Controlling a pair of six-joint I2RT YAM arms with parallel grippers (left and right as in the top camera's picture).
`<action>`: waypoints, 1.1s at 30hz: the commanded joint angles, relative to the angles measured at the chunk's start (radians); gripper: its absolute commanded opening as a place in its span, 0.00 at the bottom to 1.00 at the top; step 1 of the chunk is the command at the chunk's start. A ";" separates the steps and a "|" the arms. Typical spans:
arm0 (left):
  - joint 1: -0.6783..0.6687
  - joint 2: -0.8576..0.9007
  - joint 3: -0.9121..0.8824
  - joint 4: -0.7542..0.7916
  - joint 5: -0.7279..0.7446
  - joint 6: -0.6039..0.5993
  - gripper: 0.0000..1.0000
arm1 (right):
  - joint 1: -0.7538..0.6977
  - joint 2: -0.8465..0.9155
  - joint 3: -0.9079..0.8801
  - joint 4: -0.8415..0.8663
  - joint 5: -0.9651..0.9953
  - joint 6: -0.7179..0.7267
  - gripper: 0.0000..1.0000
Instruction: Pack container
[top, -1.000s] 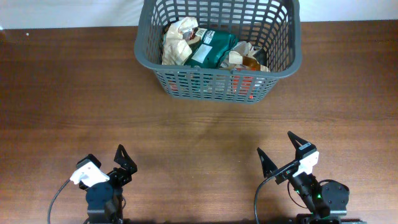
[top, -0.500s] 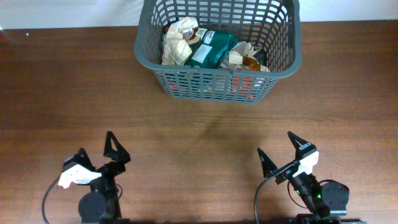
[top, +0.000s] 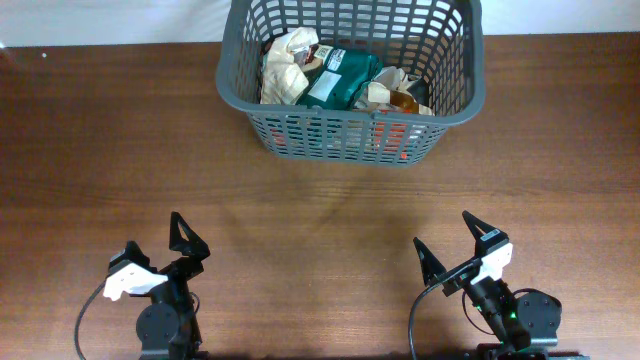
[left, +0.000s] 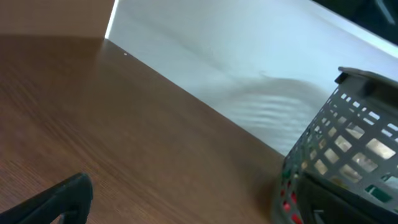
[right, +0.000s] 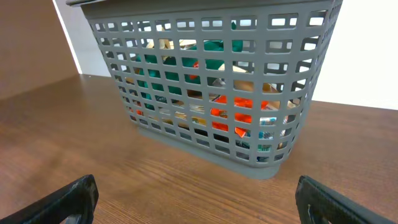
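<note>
Two grippers sit on my side of the wooden table (top: 100, 150), and neither has hold of anything. On the overhead feed the left gripper (top: 152, 231) is down at about 7 o'clock of the table, its two black fingers spread wide with bare wood between them. The right gripper (top: 441, 228) is at about 5 o'clock, likewise splayed wide and empty. The container (top: 330, 135) stands at 12 o'clock against the far edge of the table, upright, well apart from both grippers. It lies toward 1 o'clock from the left one and toward 11 o'clock from the right one. Inside it I can see a green packet (top: 338, 78) near the middle, crumpled cream packets (top: 285, 65) at its 9 o'clock side, and something amber-brown (top: 400, 98) at its 3 o'clock side. On the right wrist feed the container (right: 211, 81) fills the upper frame dead ahead at 12 o'clock, with red and green wrappers showing through the lattice slots, and the gripper (right: 196, 190) has a finger in each lower corner. On the left wrist feed two fingers show, one in each lower corner, and a corner of the container (left: 336, 162) sits off at 4 o'clock, in front of a white wall (left: 217, 50).
</note>
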 joint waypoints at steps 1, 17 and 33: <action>0.004 -0.005 -0.008 0.000 -0.006 0.092 0.99 | 0.005 -0.010 -0.006 -0.005 0.013 0.005 0.99; 0.004 0.009 -0.008 0.001 -0.003 0.093 0.99 | 0.005 -0.010 -0.006 -0.005 0.013 0.005 0.99; 0.004 0.009 -0.008 0.001 -0.003 0.093 0.99 | 0.005 -0.010 -0.006 -0.005 0.013 0.005 0.99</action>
